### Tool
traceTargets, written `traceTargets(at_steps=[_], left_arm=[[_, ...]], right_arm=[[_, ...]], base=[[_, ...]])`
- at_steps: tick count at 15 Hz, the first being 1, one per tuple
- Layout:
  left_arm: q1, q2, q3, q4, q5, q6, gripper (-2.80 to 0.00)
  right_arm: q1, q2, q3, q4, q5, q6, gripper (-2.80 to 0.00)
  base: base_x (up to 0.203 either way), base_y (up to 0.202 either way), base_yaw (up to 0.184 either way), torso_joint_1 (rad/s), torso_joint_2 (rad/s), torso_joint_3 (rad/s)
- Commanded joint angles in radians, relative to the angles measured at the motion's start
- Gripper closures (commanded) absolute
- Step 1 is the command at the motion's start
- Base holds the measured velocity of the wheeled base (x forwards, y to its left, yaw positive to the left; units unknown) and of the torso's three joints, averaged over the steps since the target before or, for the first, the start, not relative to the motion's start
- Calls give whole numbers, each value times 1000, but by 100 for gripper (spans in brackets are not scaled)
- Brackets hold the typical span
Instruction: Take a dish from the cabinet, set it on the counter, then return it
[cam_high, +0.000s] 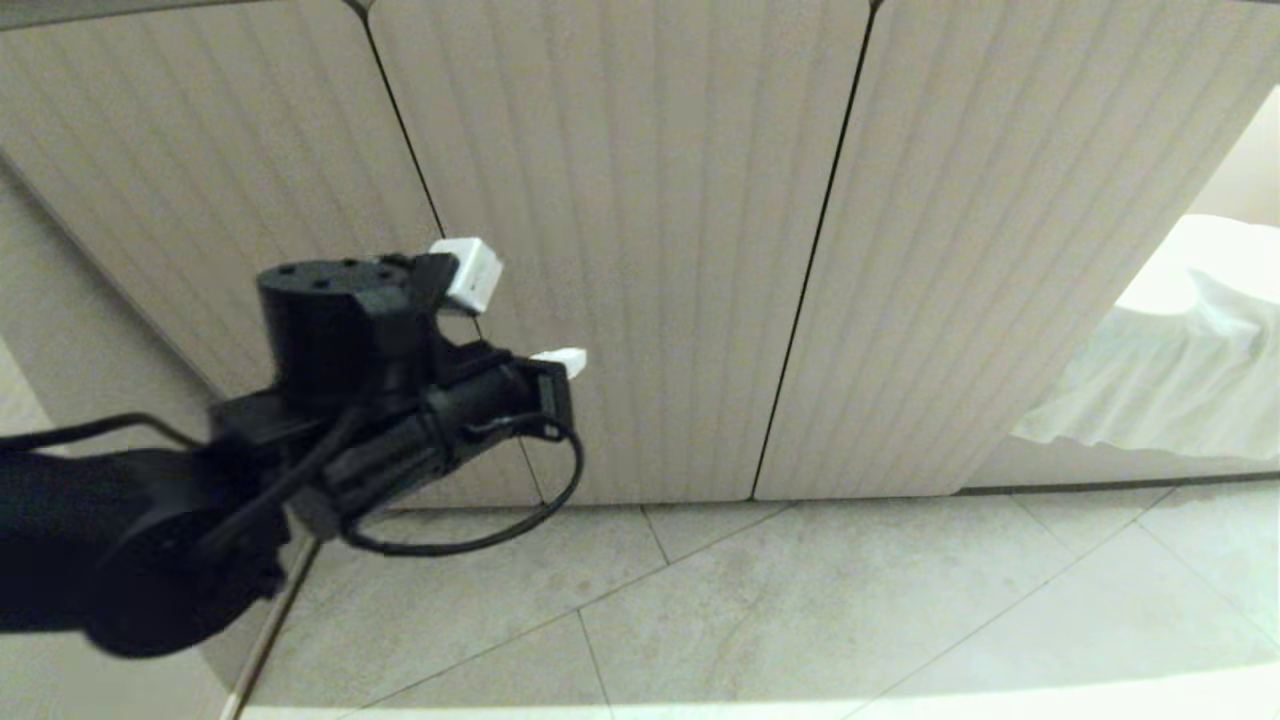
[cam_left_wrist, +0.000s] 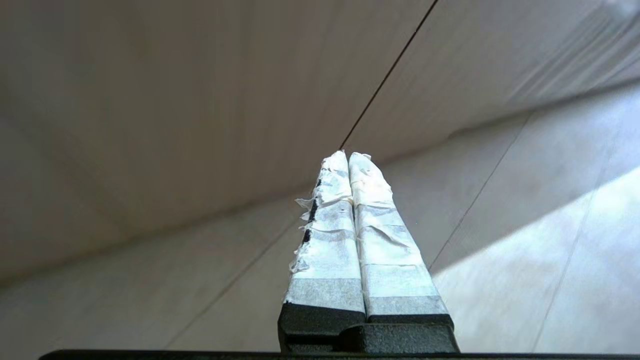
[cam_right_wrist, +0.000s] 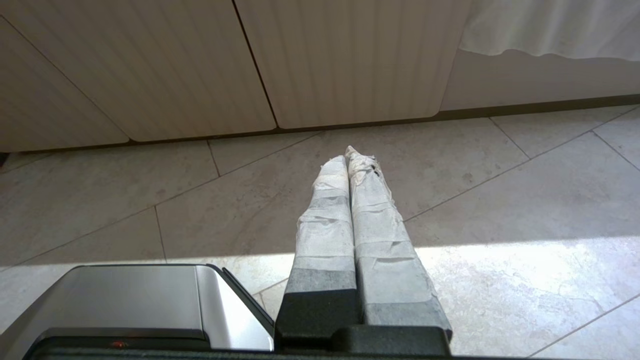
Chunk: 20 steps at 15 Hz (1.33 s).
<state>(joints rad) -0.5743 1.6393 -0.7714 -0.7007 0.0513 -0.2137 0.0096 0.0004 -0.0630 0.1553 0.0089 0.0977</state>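
The cabinet (cam_high: 640, 230) fills the head view, its beige ribbed doors all shut. The dish is hidden and the counter is out of view. My left arm reaches in from the left, low before the doors. Its gripper (cam_high: 560, 361) is shut and holds nothing. In the left wrist view the taped fingertips (cam_left_wrist: 347, 156) press together and point at a seam between two doors (cam_left_wrist: 385, 80), close above the floor. My right gripper (cam_right_wrist: 350, 155) is shut and empty too. It hangs over the floor tiles, facing the cabinet doors (cam_right_wrist: 350, 60) from farther back.
Grey floor tiles (cam_high: 800, 610) run along the cabinet's foot, with a sunlit strip nearest me. A white draped cloth (cam_high: 1180, 360) hangs at the right, beyond the last door. A silver and black part of my base (cam_right_wrist: 135, 300) sits beside the right gripper.
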Motion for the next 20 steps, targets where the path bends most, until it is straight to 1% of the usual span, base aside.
traceTargets(at_steps=[1,2,3,5,6,7,8,10,12,15,16,17,18,20], left_arm=[[70,-206,206,-2,-2,43,0],[133,-256,278,-1,-2,87,0],[227,-309,343,3,-3,135,0],[457,-428,478,20,-4,228,0],[555,-504,546,29,-2,262,0],[627,-592,612,37,4,291,0],[671,-675,670,45,21,312,0],[706,-835,730,99,49,344,0],[716,-1016,751,222,50,359,0],[679,-1292,764,441,43,367,0],[668,-1349,766,495,33,359,0],[637,-1374,769,568,17,318,0],[611,-1410,770,595,1,289,0],[589,-1554,770,667,-41,263,0]], right_arm=[[1,0,0,1,0,1,0],[1,1,0,1,0,1,0],[1,0,0,1,0,1,0],[0,1,0,1,0,1,0],[1,1,0,1,0,1,0],[0,0,0,1,0,1,0],[0,0,0,1,0,1,0],[1,0,0,1,0,1,0],[1,0,0,1,0,1,0],[1,0,0,1,0,1,0],[1,1,0,1,0,1,0],[1,0,0,1,0,1,0],[1,0,0,1,0,1,0],[1,0,0,1,0,1,0]], base=[[0,0,0,0,0,0],[0,0,0,0,0,0],[0,0,0,0,0,0],[0,0,0,0,0,0],[0,0,0,0,0,0],[0,0,0,0,0,0],[0,0,0,0,0,0],[0,0,0,0,0,0],[0,0,0,0,0,0],[0,0,0,0,0,0],[0,0,0,0,0,0],[0,0,0,0,0,0],[0,0,0,0,0,0],[0,0,0,0,0,0]])
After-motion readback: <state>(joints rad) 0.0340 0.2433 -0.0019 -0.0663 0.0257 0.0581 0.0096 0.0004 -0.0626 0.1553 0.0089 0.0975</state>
